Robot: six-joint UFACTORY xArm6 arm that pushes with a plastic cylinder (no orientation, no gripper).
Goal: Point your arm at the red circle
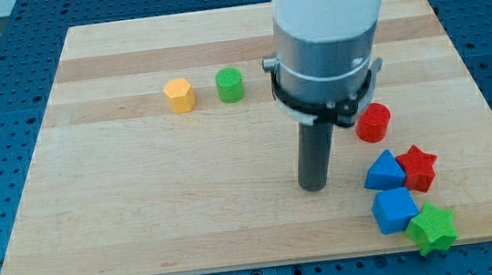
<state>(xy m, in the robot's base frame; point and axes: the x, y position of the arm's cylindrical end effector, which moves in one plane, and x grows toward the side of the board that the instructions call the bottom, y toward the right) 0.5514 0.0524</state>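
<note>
Jaws absent: only a dark rod, nothing held, nothing clasped, so no open or closed state to report. My tip (314, 188) down on the wooden board (145, 221), touching no block as far as can be judged, though the arm's bulky grey collar hides part of the ground behind it.

Red circle (374, 122) just to the view's right of the rod and a little toward the view's top, near but apart from my tip. Below it, toward the view's bottom right, a tight cluster: blue triangular block (383, 172), red star (417, 167), blue block (393, 209), green star (433, 228). Well apart at the view's upper left: yellow hexagon (180, 95) and green cylinder (229, 84).

Risks: overshooting rightward and shoving the red circle toward the board's edge; drifting low and clipping the blue triangular block, disturbing the cluster; stopping nearer the red star, leaving the pointing ambiguous between two red pieces.
</note>
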